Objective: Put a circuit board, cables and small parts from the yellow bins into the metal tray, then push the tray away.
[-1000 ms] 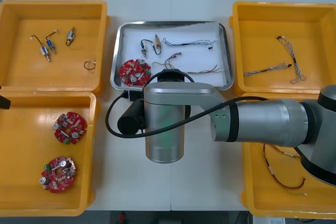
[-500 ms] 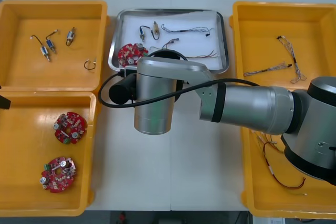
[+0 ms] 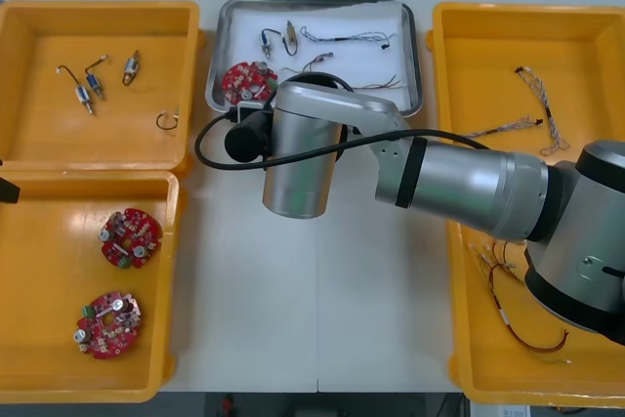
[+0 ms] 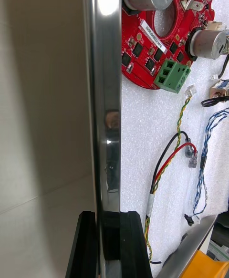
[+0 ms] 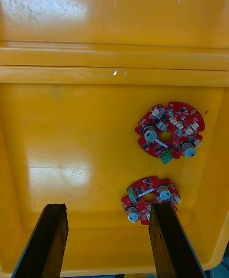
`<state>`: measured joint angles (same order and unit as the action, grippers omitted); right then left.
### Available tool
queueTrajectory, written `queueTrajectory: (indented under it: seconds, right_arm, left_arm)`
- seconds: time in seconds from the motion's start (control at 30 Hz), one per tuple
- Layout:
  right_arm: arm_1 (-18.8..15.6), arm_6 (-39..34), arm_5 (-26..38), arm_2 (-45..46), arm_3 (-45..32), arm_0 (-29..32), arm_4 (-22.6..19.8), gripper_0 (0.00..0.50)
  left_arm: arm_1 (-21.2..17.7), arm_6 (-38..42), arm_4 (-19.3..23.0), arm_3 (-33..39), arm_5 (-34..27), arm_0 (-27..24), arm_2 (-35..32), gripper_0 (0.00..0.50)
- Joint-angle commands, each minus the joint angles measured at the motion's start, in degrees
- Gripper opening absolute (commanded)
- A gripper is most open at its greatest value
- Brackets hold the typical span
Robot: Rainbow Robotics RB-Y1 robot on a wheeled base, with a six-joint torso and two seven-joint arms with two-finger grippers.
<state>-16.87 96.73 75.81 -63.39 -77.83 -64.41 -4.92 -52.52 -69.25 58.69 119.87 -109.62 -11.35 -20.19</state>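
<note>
- I am pinching the near rim of the metal tray [image 4: 106,92] with my right hand [image 4: 109,221], one finger outside the wall and one inside, on the tray's 6 o'clock side.
- The tray is sitting at 12 o'clock on the desk [image 3: 322,319], between the yellow bins [image 3: 527,36]. It is already carrying a circuit board [image 3: 244,80], cables [image 3: 347,38] and small metal parts [image 3: 278,41], so I am judging the loading done and the push the step in hand.
- I am holding my left hand [image 5: 107,209] spread and empty over the yellow bin [image 5: 71,130] at 8 o'clock, with two spare boards [image 5: 169,130] lying below it.
- I am watching for a twist: if my grip is off the rim's middle (my wrist is hiding exactly where), a push could swing the tray into a bin at 3 or 9 o'clock.
- The rim being thin and shiny, my fingers could slip off it.
- The tray's far rim is lying near the desk's far edge, so too long a push could tip it over.
- A red and yellow cable [image 4: 171,159] is running just beside my inner finger and could snag on release.
</note>
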Motion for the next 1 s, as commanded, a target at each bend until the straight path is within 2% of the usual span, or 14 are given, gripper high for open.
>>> queueTrajectory:
  seconds: [0.03,0.43,0.87,0.9,0.93,0.97,1.0]
  right_arm:
    - [1.1,2.4,-2.5,2.6,2.0,-3.0,0.9,0.000]
    - [1.2,3.1,-9.4,4.2,8.2,-3.6,0.9,0.000]
    - [1.2,3.0,-11.8,4.2,9.2,-3.7,0.5,0.003]
    - [1.1,2.9,-11.8,4.1,9.2,-3.7,0.0,0.072]
    - [1.1,2.9,-12.2,4.2,9.2,-3.7,-0.4,0.250]
    - [1.1,2.9,-12.3,4.1,9.2,-3.6,-0.4,0.325]
    - [1.1,2.7,-12.3,4.2,9.2,-3.6,-0.4,0.456]
  left_arm:
    - [-2.5,-4.6,-0.5,1.4,-0.4,1.2,-1.0,0.500]
    - [-2.5,-4.6,-0.5,1.4,-0.4,1.2,-1.0,0.500]
    - [-2.5,-4.6,-0.5,1.4,-0.4,1.2,-1.0,0.500]
    - [-2.5,-4.6,-0.5,1.4,-0.4,1.2,-1.0,0.500]
    - [-2.5,-4.6,-0.5,1.4,-0.4,1.2,-1.0,0.500]
    - [-2.5,-4.6,-0.5,1.4,-0.4,1.2,-1.0,0.500]
    - [-2.5,-4.6,-0.5,1.4,-0.4,1.2,-1.0,0.500]
